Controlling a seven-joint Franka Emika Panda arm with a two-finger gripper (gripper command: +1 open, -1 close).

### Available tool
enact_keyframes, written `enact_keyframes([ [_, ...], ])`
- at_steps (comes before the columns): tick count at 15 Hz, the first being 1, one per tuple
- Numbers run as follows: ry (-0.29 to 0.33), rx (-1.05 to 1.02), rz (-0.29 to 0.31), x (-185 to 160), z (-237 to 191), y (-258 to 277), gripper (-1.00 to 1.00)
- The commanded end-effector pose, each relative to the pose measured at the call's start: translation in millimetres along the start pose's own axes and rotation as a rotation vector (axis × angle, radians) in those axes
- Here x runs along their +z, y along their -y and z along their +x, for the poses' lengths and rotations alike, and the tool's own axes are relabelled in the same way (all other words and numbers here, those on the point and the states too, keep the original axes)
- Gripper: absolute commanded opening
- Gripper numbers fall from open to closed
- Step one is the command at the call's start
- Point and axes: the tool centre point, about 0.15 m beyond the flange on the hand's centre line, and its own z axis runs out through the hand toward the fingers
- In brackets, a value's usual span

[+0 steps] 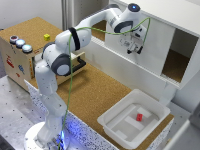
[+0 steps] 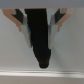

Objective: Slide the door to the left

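While the white robot arm [image 1: 67,42] reaches across the cork-topped bench [image 1: 95,92], its gripper [image 1: 134,48] hangs close in front of the large flat white door panel [image 1: 152,47]; contact cannot be confirmed. The door stands upright along the bench's far edge, within the white cabinet [image 1: 165,15], with a dark opening [image 1: 177,57] showing at the door's side toward the exterior view's right. In the wrist view the fingers [image 2: 23,24] are spread apart, the door's black handle between them, against the door's plain white surface [image 2: 15,50].

Other items:
- White plastic tray [image 1: 112,125], at the bench's near corner, containing a small red block [image 1: 139,117].
- Wooden box [image 1: 17,60] at the bench's end, exterior view's left, bearing round buttons [image 1: 20,43] and a small yellow cube [image 1: 46,36].
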Motion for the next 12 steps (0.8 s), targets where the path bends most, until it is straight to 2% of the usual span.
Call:
enact_keyframes([
  [1,-0.074,0.022,-0.107,1,-15,46,-1.0],
  [6,-0.081,-0.001,-0.14,4,-20,74,-1.0],
  [12,-0.084,-0.017,-0.134,3,-24,112,-1.0],
])
